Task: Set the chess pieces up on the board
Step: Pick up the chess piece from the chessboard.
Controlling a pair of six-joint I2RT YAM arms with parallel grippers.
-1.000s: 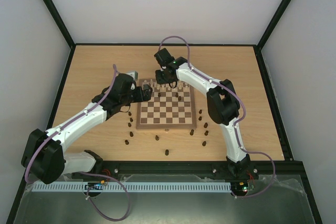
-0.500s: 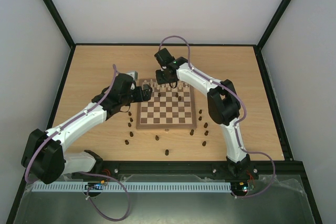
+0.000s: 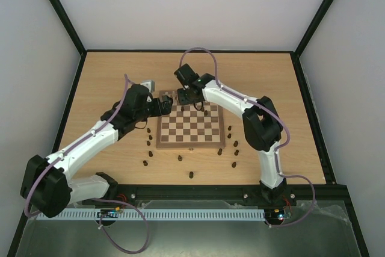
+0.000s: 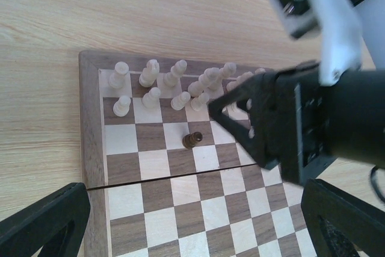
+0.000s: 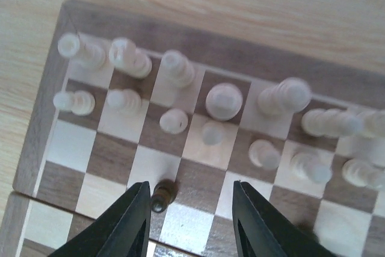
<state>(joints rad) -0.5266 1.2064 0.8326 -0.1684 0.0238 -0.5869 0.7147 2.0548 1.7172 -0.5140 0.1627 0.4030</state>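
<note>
My right jaws hang spread over the board's (image 5: 180, 35) far left, straddling a stray dark pawn (image 5: 162, 195) standing just nearside of the cream pieces (image 5: 224, 100), probably to remove it; my left jaws are spread too.

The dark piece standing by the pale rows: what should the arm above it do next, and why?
Probably nudge the right gripper sideways to centre on the dark piece, then close. Its jaws are open, the piece sits far to one side between them, and it stands on the board next to the pale pieces, likely the wrong end.
</note>
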